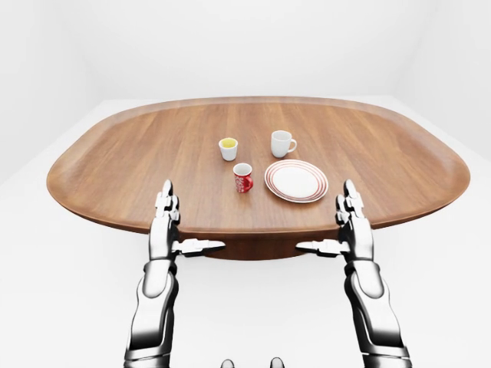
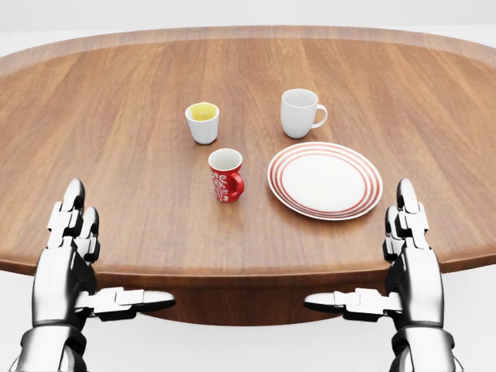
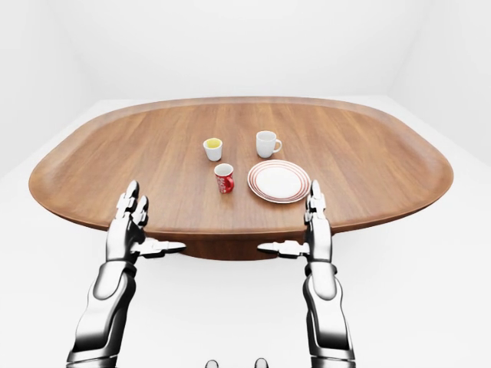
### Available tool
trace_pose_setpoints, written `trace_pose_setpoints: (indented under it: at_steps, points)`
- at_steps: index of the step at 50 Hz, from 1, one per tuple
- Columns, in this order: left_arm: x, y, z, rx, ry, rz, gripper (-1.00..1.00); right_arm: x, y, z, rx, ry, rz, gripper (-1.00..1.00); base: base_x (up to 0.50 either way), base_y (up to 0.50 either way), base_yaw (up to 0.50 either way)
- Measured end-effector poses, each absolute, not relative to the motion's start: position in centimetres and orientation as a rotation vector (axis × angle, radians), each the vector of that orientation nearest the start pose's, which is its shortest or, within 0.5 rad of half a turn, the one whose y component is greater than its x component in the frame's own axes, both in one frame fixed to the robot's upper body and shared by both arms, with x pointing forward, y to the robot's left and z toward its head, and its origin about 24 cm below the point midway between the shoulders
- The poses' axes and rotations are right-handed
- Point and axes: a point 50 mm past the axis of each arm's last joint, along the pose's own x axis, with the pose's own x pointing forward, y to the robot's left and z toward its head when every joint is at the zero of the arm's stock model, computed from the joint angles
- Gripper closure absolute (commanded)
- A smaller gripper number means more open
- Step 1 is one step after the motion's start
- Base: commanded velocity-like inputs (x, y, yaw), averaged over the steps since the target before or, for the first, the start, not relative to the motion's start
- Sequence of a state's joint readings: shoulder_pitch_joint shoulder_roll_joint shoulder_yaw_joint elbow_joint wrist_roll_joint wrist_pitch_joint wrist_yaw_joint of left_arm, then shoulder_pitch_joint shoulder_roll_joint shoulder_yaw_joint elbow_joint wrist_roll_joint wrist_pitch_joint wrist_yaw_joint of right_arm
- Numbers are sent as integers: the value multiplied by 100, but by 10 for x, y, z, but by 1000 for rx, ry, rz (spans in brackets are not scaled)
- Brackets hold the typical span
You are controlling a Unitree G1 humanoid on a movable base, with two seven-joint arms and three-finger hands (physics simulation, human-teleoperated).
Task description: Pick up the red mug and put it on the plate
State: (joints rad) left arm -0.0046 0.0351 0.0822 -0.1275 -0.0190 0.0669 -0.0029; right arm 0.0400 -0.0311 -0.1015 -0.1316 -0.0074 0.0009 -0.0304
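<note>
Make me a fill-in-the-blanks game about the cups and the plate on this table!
1. The red mug stands to the ____ of the plate in the head view.
2. The small cup has a ____ inside.
3. The white mug has its handle on the ____ side.
4. Both hands, left hand and right hand, are ____.

Missing words: left; yellow; right; open

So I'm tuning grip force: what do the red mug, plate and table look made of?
Red mug: looks like glazed ceramic, glossy red with white pattern and white inside. Plate: likely glazed ceramic too, smooth white with red rings. Table: wood, brown grain lines, satin sheen. It's a render, so these are guesses.
</note>
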Motion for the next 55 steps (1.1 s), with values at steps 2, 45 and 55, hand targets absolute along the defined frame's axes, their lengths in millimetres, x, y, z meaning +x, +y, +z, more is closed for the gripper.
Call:
trace_pose_setpoints:
  at_steps: [2, 45, 55]
  points:
    - [256, 176, 74, 18, -83, 79, -100, 245, -184, 66, -49, -95, -141, -100, 0, 0, 0]
    - [313, 192, 266, 96, -713, 64, -100, 315, -199, 237, -184, -605, -35, -100, 0, 0, 0]
    - [314, 197, 285, 114, -759, 74, -100, 314, -195, 271, -219, -711, -18, -100, 13, 0, 0]
